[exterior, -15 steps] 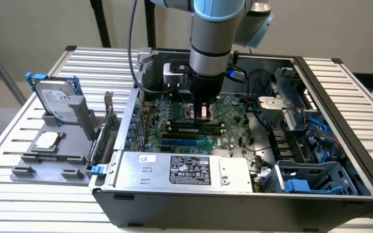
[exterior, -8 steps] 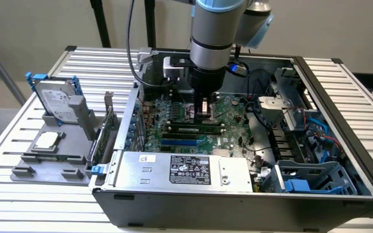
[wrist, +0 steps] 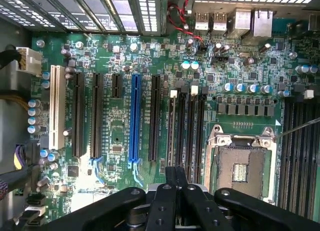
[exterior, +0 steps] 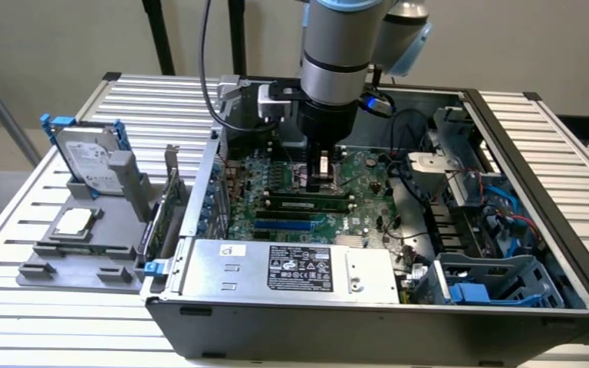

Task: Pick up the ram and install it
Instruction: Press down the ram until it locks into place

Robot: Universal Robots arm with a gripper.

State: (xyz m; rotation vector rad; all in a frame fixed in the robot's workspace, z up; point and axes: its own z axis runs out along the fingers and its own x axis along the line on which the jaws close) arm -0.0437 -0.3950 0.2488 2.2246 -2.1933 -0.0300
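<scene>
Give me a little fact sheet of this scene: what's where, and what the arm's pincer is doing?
Setting: open computer case on a slatted table
Pincer: shut, down inside the case over the motherboard
Ram: lying along the motherboard slots near the pincer
Hard drive: upright in a grey stand, on the exterior view's left
Processor chip: on the same stand

Even, soft room light falls over the bench (exterior: 28, 253); the open computer case (exterior: 376, 322) stays shadowy inside, and the motherboard (wrist: 125, 56) reads sharp up close.

Matt black plastic gripper (wrist: 175, 178), glossy green motherboard (wrist: 120, 136) – blue plastic slot (wrist: 134, 118), ribbed bare-metal table (exterior: 8, 307) – grey metal case (exterior: 376, 330)
</scene>
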